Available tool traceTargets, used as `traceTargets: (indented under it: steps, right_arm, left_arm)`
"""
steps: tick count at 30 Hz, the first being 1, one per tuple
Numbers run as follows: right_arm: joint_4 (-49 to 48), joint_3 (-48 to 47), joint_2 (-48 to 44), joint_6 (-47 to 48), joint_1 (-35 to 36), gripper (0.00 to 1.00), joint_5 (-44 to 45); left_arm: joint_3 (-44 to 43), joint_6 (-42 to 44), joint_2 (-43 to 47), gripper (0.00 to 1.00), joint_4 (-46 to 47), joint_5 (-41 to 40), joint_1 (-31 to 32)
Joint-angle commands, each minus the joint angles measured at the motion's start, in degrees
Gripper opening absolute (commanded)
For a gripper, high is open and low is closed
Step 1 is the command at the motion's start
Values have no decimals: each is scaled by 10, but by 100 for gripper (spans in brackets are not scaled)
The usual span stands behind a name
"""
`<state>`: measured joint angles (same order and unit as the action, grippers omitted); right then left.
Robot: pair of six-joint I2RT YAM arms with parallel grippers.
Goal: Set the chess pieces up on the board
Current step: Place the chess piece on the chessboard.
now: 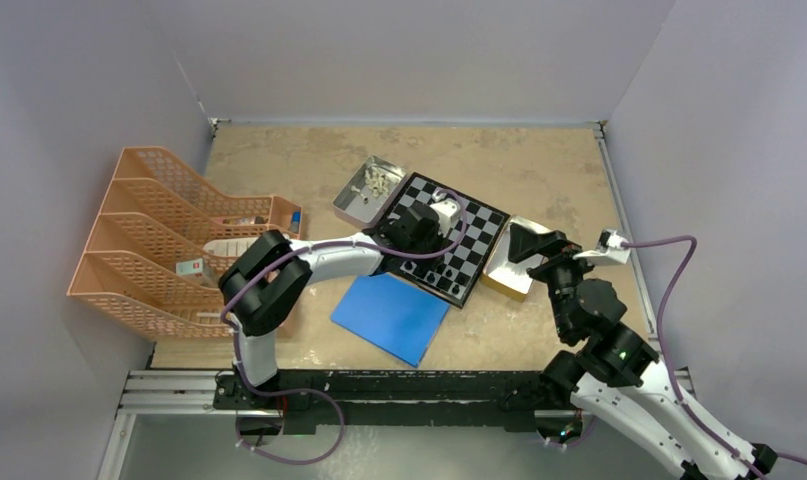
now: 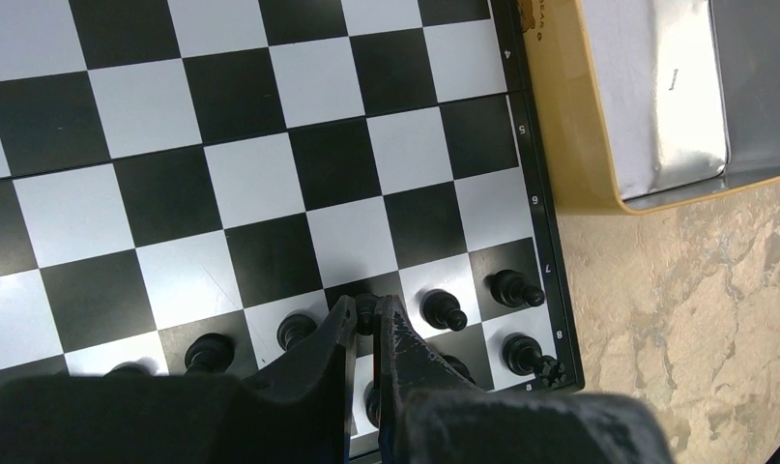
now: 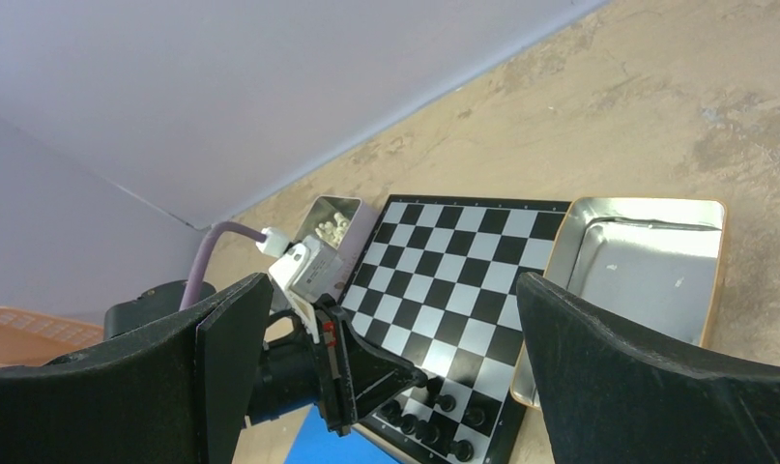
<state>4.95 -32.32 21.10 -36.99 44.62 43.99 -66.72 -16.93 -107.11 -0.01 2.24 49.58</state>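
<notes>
Two tools: the left tool [image 2: 367, 319] is clamped on a black chess piece [image 2: 365, 303] on the board [image 2: 221, 174], the right tool [image 3: 395, 309] stands wide apart.

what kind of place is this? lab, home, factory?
Probably a robot lab test cell: plain pale walls box in the tabletop, the left arm and right arm sit on a metal rail, and props look staged: the board, an orange file rack.

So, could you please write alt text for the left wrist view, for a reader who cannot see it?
The left tool, shut, pinches a small black piece near a corner of the board. More black pieces stand on the two rows nearest that edge, and a metal tin lies beside the board.
</notes>
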Motion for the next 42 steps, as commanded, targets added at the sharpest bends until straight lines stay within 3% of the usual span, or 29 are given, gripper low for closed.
traceTargets:
  steps: [1,16,27,42]
  right_arm:
    - [-30,1,2,10,1,99,8]
    - [-36,5,4,13,0,99,4]
    - [-47,7,26,21,1,99,-17]
    - [-47,6,43,29,1,99,-30]
  left_arm:
    - [-4,-3,-7,0,13,8,4]
    - [-17,-6,-15,2,-16,3,8]
    - [-26,-5,-15,17,-33,-17,14]
    - [-41,4,-28,19,-33,-21,14]
